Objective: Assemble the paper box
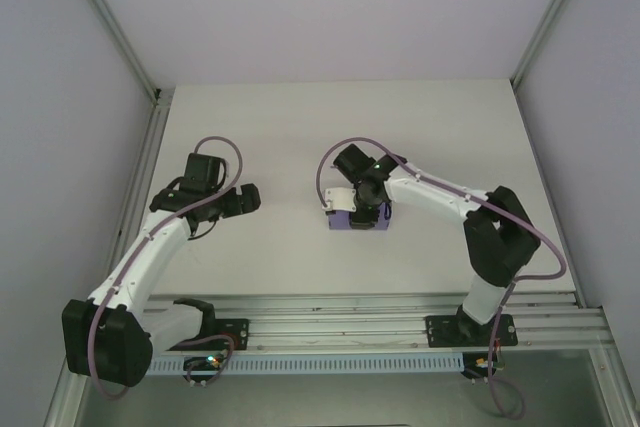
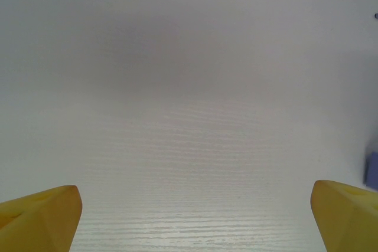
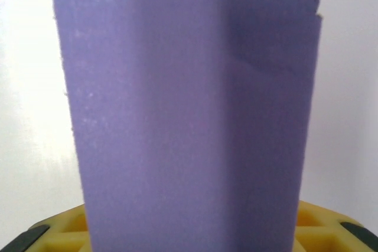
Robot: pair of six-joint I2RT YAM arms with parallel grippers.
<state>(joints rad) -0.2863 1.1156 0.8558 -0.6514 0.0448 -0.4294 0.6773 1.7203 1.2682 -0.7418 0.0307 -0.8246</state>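
Observation:
The paper box is a small purple card box near the middle of the table. My right gripper sits on top of it, pointing down. In the right wrist view the paper box stands upright right in front of the camera and hides the fingertips. The yellow fingers show just at its lower sides, drawn in against the card. My left gripper hovers to the left of the box, well apart from it. Its yellow fingers are spread wide over bare table, with a purple sliver of the box at the right edge.
The white table is walled by grey panels and metal posts on both sides. An aluminium rail carrying both arm bases runs along the near edge.

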